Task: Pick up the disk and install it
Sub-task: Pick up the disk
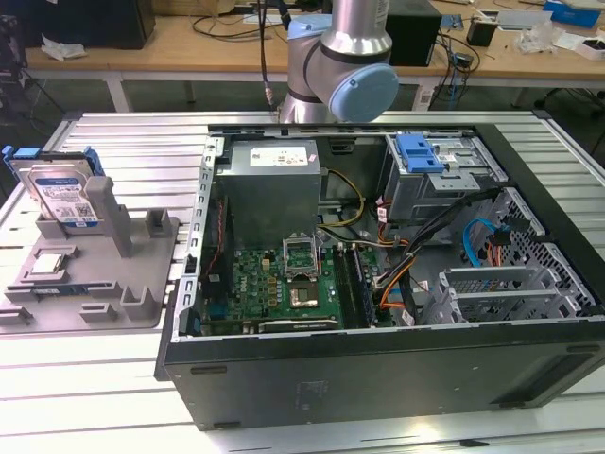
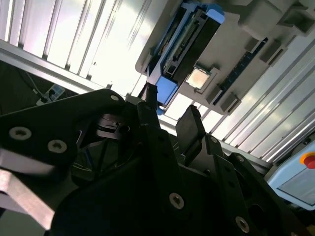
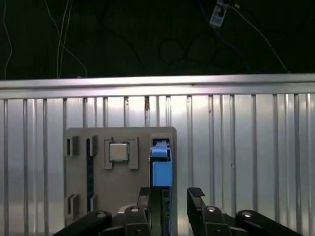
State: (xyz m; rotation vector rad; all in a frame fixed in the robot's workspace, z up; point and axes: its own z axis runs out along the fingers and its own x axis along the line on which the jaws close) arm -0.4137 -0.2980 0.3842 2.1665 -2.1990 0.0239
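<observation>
The disk (image 1: 61,194) stands on edge in a slot of the grey fixture (image 1: 142,274), at the exterior view's left. It is silver with a white-and-blue label and a blue frame. In the first wrist view I see the disk (image 3: 161,164) edge-on, blue frame toward me. My gripper (image 3: 170,193) hangs open above it, apart from it, with one black finger (image 3: 144,194) on each side of its line. In the second wrist view the open gripper (image 2: 170,110) is short of the disk (image 2: 192,37), with nothing between its fingers.
A small square silver chip (image 3: 118,152) lies in a recess of the fixture beside the disk. An open computer case (image 1: 378,265) lies on the slatted aluminium table (image 1: 123,142). Its grey drive cage with a blue latch plate (image 1: 421,151) is at the back right. Cables run inside the case.
</observation>
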